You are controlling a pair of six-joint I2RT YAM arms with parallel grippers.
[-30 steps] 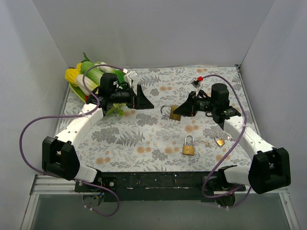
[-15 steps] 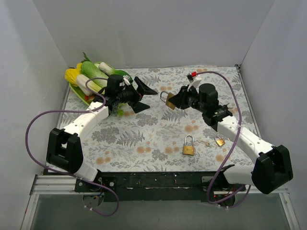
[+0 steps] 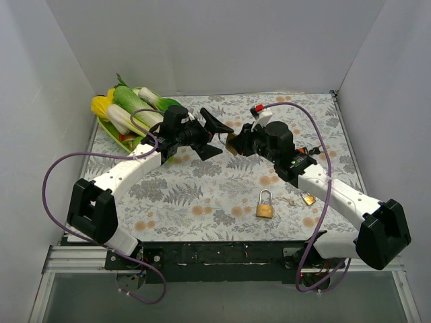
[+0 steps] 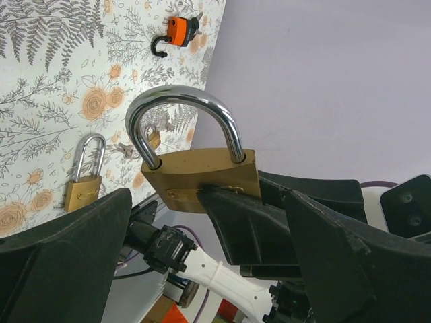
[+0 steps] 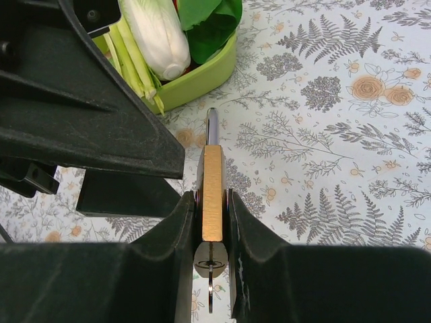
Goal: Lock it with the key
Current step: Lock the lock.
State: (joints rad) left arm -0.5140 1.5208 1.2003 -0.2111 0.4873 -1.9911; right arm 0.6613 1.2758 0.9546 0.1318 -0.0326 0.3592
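My right gripper (image 3: 236, 144) is shut on a brass padlock (image 3: 231, 145) with a silver shackle and holds it above the middle of the table. In the right wrist view the padlock (image 5: 213, 185) is edge-on between my fingers, and a key (image 5: 210, 272) sticks out of its bottom. My left gripper (image 3: 214, 136) is open and empty, right beside the padlock. In the left wrist view the padlock (image 4: 202, 176) is straight ahead of the open left fingers (image 4: 60, 249), with its shackle standing up.
A second brass padlock (image 3: 264, 204) and a small one (image 3: 308, 198) lie on the floral mat (image 3: 188, 195). A green tray of vegetables (image 3: 128, 111) stands at the back left. A small orange lock (image 4: 179, 31) lies near the right wall.
Both arms have moved toward each other. The right gripper carried the padlock left, and the open left gripper moved right until it is next to the padlock.
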